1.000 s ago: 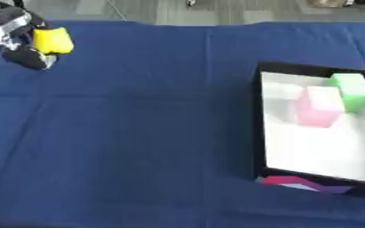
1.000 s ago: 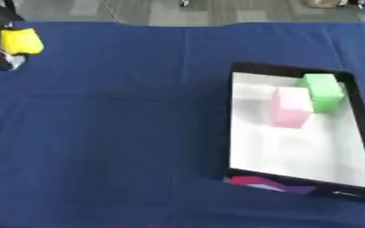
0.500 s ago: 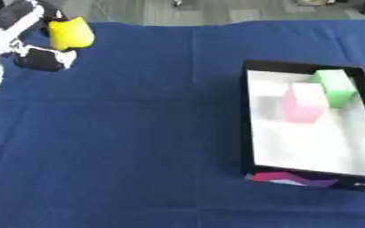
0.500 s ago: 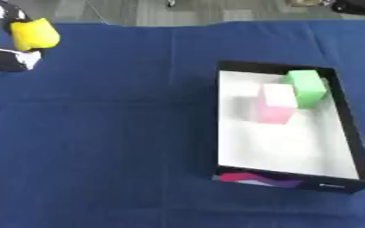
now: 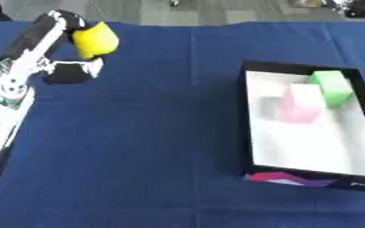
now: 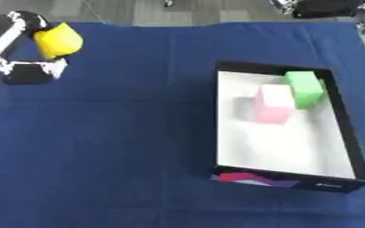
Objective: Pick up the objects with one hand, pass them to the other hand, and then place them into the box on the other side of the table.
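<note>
The left hand [image 5: 65, 53] is up over the far left corner of the table [image 5: 154, 133], fingers and thumb closed on a yellow block [image 5: 95, 40] that sits clear above the blue cloth. The block looks small and light, with rounded edges and a matte face, probably foam or soft plastic, so it should give a little and not slip much. Its flat sides seem the best place for the other hand to take it, pinched across the middle on whichever sides the left hand leaves bare.

The right hand is only partly in view at the top right, far from the yellow block, so nothing can be said of its fingers, and the pass looks not yet begun.

Over by the right edge of the table sits the box [image 5: 252, 133], black-walled with a white floor, and it already has company: a pink block [image 5: 301, 103] standing near the middle of the far half, and a green block [image 5: 330, 87] just beside it toward the far right corner, the two close or touching. The near half of the box floor is bare, a likely landing spot for the yellow one.
</note>
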